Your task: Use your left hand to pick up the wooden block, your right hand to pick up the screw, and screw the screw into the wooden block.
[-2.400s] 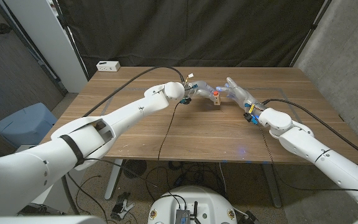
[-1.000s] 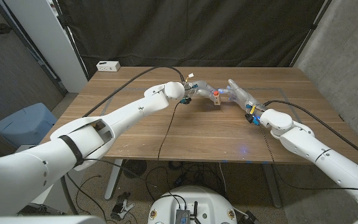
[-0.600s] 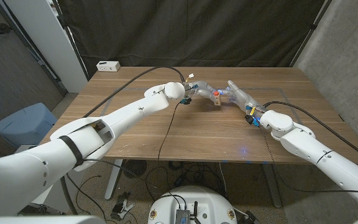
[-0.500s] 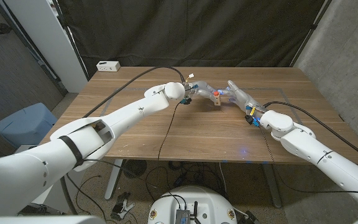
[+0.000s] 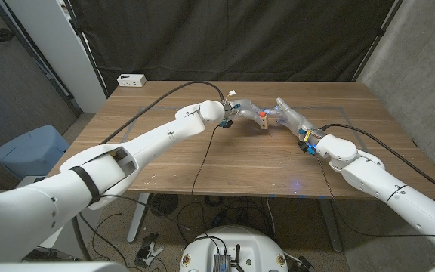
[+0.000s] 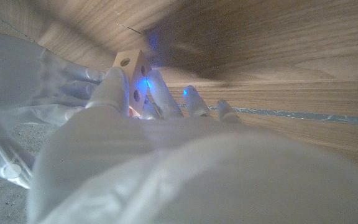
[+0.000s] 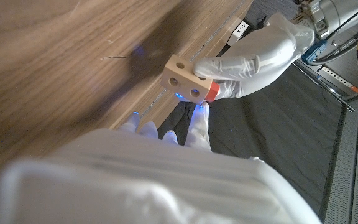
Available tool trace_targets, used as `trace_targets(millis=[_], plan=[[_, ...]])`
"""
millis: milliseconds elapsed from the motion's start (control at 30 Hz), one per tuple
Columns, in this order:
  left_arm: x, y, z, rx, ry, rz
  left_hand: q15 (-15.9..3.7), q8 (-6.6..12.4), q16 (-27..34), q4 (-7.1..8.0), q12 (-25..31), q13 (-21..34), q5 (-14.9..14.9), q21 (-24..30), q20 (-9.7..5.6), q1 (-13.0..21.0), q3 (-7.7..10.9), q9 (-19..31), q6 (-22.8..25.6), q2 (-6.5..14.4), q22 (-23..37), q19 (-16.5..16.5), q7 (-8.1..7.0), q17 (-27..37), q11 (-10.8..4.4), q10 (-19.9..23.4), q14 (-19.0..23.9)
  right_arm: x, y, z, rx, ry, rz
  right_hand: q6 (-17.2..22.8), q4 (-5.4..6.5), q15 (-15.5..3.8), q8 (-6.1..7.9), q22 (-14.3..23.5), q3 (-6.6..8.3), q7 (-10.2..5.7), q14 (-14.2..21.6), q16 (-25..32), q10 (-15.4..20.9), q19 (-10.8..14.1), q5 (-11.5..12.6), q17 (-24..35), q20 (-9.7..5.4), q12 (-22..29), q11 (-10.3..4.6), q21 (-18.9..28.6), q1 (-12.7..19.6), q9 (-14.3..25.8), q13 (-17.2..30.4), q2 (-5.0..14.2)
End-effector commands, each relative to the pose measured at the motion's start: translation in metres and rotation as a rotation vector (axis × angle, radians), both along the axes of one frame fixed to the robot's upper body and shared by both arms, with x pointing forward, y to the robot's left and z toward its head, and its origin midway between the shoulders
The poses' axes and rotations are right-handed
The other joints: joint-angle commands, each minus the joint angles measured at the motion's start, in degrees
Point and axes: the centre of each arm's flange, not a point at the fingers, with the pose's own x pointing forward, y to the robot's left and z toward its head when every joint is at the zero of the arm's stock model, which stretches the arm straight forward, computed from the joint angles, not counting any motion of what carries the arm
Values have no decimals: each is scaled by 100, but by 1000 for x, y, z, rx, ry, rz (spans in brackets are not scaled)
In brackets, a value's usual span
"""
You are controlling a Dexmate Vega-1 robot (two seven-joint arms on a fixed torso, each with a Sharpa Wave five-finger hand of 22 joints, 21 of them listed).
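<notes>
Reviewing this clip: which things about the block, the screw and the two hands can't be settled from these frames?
- Screw: a red part shows at the wooden block in the right wrist view; its thread depth is hidden.
- Right hand: this one can be settled: it is open and does not grip the screw.
- Left hand: it holds the block, but its own blurred back covers the contact.

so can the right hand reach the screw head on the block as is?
Probably yes: the right hand sits right beside the wooden block, fingertips by the red screw, nothing between. The left hand grips the other side.
</notes>
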Motion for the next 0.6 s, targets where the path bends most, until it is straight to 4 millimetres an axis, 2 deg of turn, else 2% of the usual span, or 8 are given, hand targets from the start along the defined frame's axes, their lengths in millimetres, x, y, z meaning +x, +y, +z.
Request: trace_targets(millis=[33,600], plan=[[-3,1,-1,-1,0,-2,-292,18,21,28,-14,22,34,17,7,-18,25,13,200,67,21,11,98,20,-7,52,37,-6,2,-5,-2,2,2,-13,14,16,11,0,-49,15,-861,-15,-236,-4,31,12,17,2,17,11,15,18,17,138],[-7,-2,-3,-1,-5,-6,-294,12,21,31,-15,20,34,19,7,-24,29,13,186,71,21,15,94,20,-6,54,42,-16,3,-11,-4,4,5,3,13,16,17,0,-58,1,-856,-13,-231,-1,36,11,11,5,21,13,21,18,17,147]])
